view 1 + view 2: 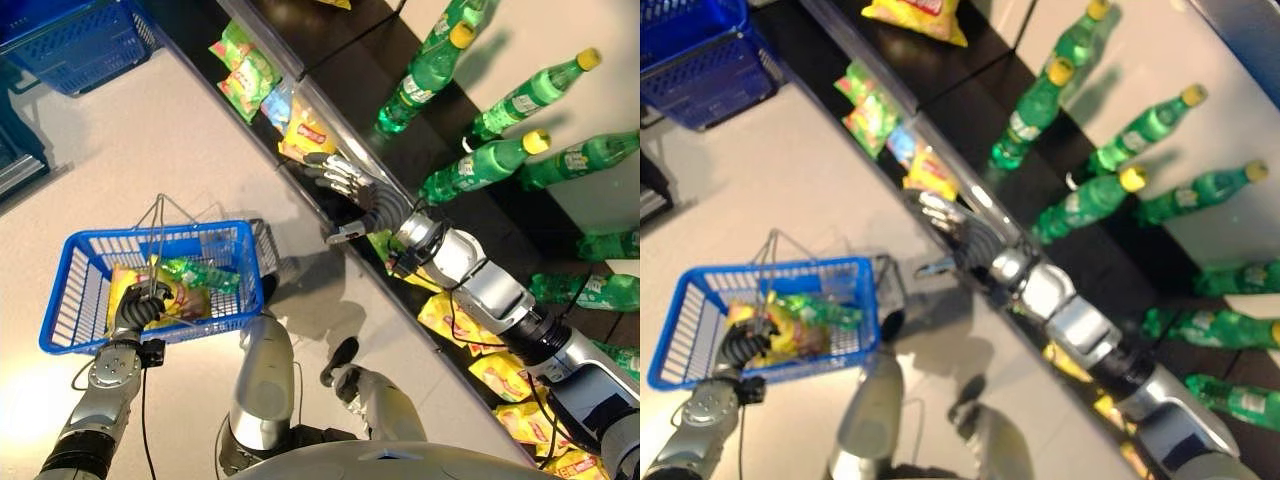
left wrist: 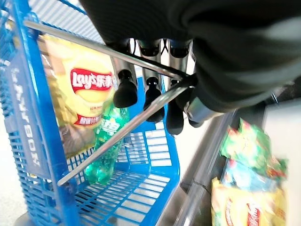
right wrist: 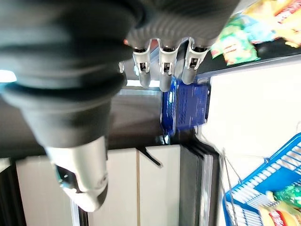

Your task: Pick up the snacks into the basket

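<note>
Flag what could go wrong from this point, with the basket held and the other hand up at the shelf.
The left hand carries the blue basket by thin wire handles alone; with a chip bag and green bottle inside, it may swing or tilt.

The right hand is open beside the yellow snack bag at the shelf edge; a push rather than a grasp might knock it to the floor.

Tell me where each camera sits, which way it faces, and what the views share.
Left eye view: head, looking down; left hand gripping the basket handles, right hand extended toward a yellow snack bag on the shelf.
Right eye view: same scene, slightly offset.
Left wrist view: along the curled fingers into the basket.
Right wrist view: along straight fingers; basket corner visible.
All four share the basket.
</note>
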